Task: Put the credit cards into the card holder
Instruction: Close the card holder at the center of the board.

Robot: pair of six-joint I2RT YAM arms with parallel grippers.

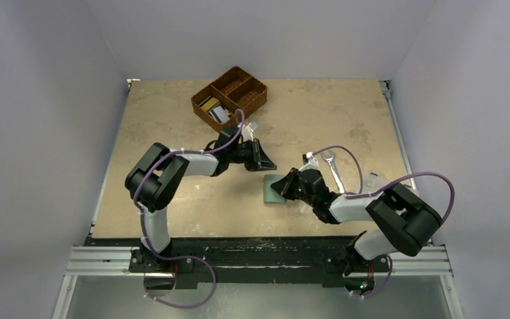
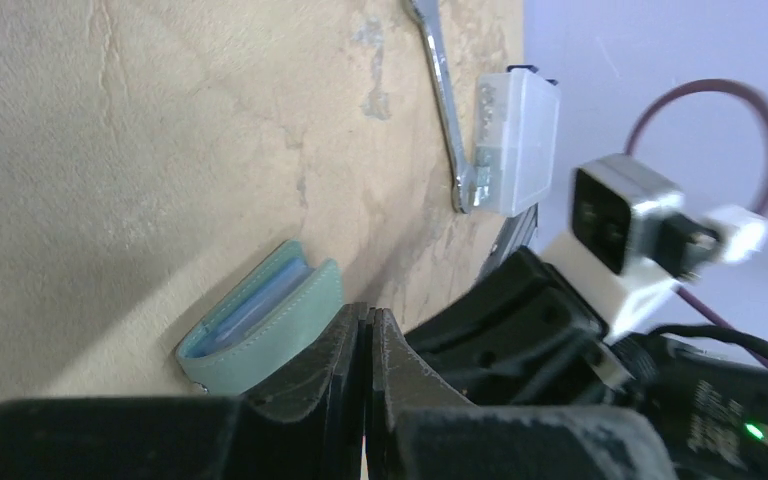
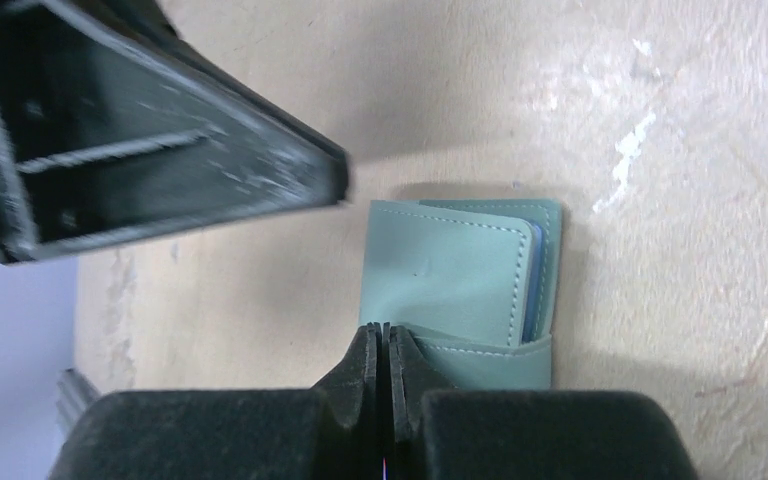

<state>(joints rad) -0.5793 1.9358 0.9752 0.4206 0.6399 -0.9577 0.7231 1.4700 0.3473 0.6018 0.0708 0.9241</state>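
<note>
Tan mottled table, white walls on three sides. Both arms reach inward so their tips nearly meet mid-table.

Wicker basket: well behind the left gripper, toward the far edge. Three compartments.

Left gripper: jaws pressed together in the left wrist view, nothing visible between them. It hangs just above and beside the card holder, apart from it.

Right gripper: jaws fully closed too. The tips sit right at the holder's near edge, overlapping the lower flap. Cannot tell whether the flap is pinched or only touched.

Card holder: flat on the table straight ahead of the right tips and under the left gripper's reach. Teal, folded, top flap slightly offset, with a blue edge showing between the layers. Same gap is visible from the left wrist.

Clear plastic box: behind the right gripper, out by that arm's forearm, apart from the wrench.

Wrench: silver, flat on the table, just beside the right gripper on its outer side and running toward the box.

Credit cards: a small stack in the basket compartment nearest the left gripper, well apart from the holder.
</note>
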